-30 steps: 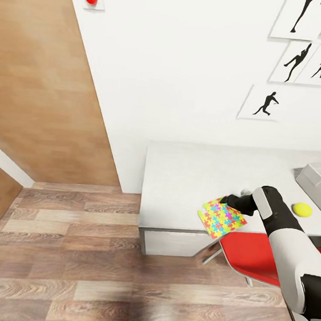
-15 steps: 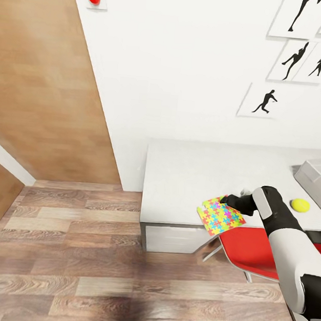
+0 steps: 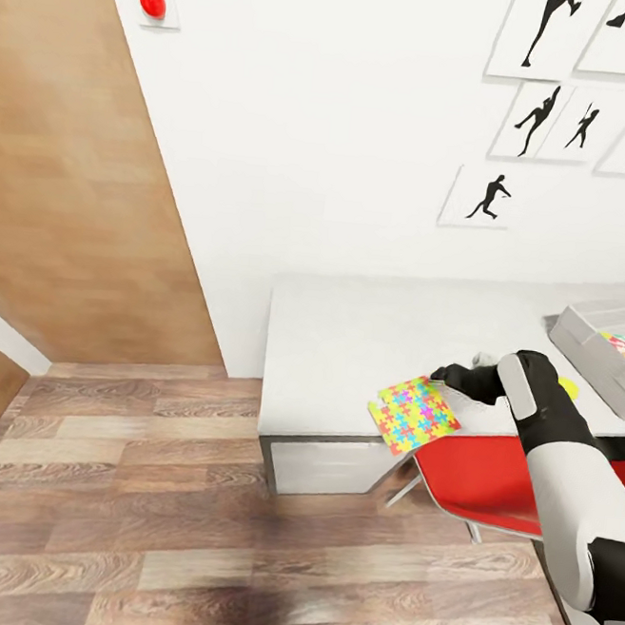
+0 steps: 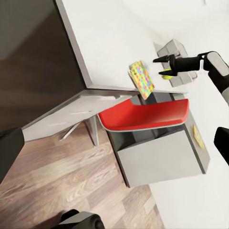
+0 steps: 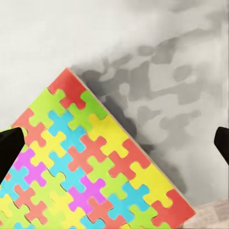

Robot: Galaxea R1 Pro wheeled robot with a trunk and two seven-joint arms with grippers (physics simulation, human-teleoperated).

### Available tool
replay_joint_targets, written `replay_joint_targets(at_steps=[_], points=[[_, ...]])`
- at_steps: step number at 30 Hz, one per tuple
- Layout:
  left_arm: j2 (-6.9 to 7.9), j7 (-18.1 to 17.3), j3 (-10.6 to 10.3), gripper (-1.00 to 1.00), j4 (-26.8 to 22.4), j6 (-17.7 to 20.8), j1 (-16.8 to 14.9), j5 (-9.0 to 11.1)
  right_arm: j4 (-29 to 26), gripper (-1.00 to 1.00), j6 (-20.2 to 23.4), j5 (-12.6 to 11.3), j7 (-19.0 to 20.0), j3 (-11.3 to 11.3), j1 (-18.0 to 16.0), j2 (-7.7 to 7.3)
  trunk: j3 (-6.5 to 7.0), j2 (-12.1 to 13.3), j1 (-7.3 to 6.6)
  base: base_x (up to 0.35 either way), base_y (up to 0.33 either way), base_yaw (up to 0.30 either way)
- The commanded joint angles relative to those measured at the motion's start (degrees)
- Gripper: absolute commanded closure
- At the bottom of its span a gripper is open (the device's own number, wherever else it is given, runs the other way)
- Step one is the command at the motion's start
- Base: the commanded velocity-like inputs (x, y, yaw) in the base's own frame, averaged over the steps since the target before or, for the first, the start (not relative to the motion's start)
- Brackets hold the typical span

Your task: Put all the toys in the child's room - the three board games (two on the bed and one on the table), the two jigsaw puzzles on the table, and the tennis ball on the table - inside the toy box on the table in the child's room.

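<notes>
The jigsaw puzzle [image 3: 414,415] shows interlocked red, yellow, green, blue and purple pieces. The table [image 3: 348,335] top is pale grey; the chair [image 3: 473,481] is red (seat); the toy box [image 3: 587,344] is light grey.

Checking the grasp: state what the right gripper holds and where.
The right gripper holds the jigsaw puzzle by its far corner, over the table edge.

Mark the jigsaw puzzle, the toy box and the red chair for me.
jigsaw puzzle [image 3: 414,415]: head view, middle of its coloured face.
toy box [image 3: 587,343]: head view, near grey wall.
red chair [image 3: 473,478]: head view, seat surface.
</notes>
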Motion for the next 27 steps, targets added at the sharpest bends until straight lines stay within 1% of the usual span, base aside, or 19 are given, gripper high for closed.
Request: replay_joint_targets(at_steps=[1,6,10,12,14,15,16,17,18,20,21,25,26,27], points=[[0.03,-0.10,-0.01,-1.00,-0.04,0.61,0.05,0.13,-0.49,-1.00,0.24,-0.58,-0.57,-0.06,-0.04,0.02,0.00,-0.09,0.04,0.000,0.000,-0.168],[0.03,-0.10,-0.01,-1.00,-0.04,0.61,0.04,0.13,-2.82,-1.00,0.43,-0.76,-0.60,-0.17,-0.04,0.04,0.39,-0.09,0.04,0.000,0.000,-0.170],[0.03,-0.10,-0.01,-1.00,-0.04,0.61,0.03,0.13,-5.90,-1.00,1.27,-1.13,-0.47,-0.24,0.13,0.05,0.70,-0.09,0.04,0.000,0.000,-0.171],[0.03,-0.10,-0.01,-1.00,-0.04,0.61,0.05,0.13,-8.36,-1.00,1.81,-1.92,-0.31,-0.26,0.31,0.00,0.86,-0.09,0.04,0.000,0.000,-0.171],[0.03,-0.10,-0.01,-1.00,-0.04,0.61,0.07,0.13,-11.15,-1.00,1.81,-3.68,-0.01,-0.22,0.50,-0.19,1.02,-0.09,0.04,0.000,0.000,-0.171],[0.03,-0.10,-0.01,-1.00,-0.04,0.61,0.06,0.15,-13.18,-1.00,1.81,-5.53,0.25,-0.11,0.69,-0.37,1.09,-0.09,0.04,0.000,0.000,-0.171],[0.03,-0.10,-0.01,-1.00,-0.04,0.61,0.05,0.16,-15.50,-1.00,1.81,-7.99,0.54,0.07,1.02,-0.52,1.17,-0.09,0.04,0.000,0.000,-0.171],[0.03,-0.10,-0.01,-1.00,-0.04,0.61,0.06,0.18,-16.78,-1.00,1.81,-9.44,0.69,0.14,1.28,-0.58,1.25,-0.09,0.04,0.000,0.000,-0.171],[0.03,-0.10,-0.01,-1.00,-0.04,0.61,0.05,0.19,-19.51,-1.00,1.81,-12.71,0.99,0.27,2.12,-0.67,1.33,-0.09,0.04,0.000,0.000,-0.171],[0.03,-0.10,-0.01,-1.00,-0.04,0.61,0.05,0.20,-22.39,-1.00,1.81,-16.38,1.23,0.38,3.47,-0.73,1.49,-0.09,0.04,0.000,0.000,-0.171],[0.03,-0.10,-0.01,-1.00,-0.04,0.61,0.04,0.21,-25.45,-1.00,1.81,-20.35,1.39,0.49,5.43,-0.81,1.57,-0.09,0.04,0.000,0.000,-0.171],[0.03,-0.10,-0.01,-1.00,-0.04,0.61,0.05,0.21,-32.32,-1.00,1.81,-28.89,1.55,0.56,10.51,-1.05,1.88,-0.09,0.04,0.000,0.000,-0.171],[0.03,-0.10,-0.01,-1.00,-0.04,0.61,0.06,0.21,-35.89,-1.00,1.81,-33.19,1.59,0.60,13.35,-1.42,1.96,-0.09,0.04,0.000,0.000,-0.171],[0.03,-0.10,-0.01,-1.00,-0.04,0.61,0.05,0.21,-37.51,-1.00,1.81,-35.24,1.60,0.62,14.82,-1.64,2.04,-0.09,0.04,0.000,0.000,-0.171]])
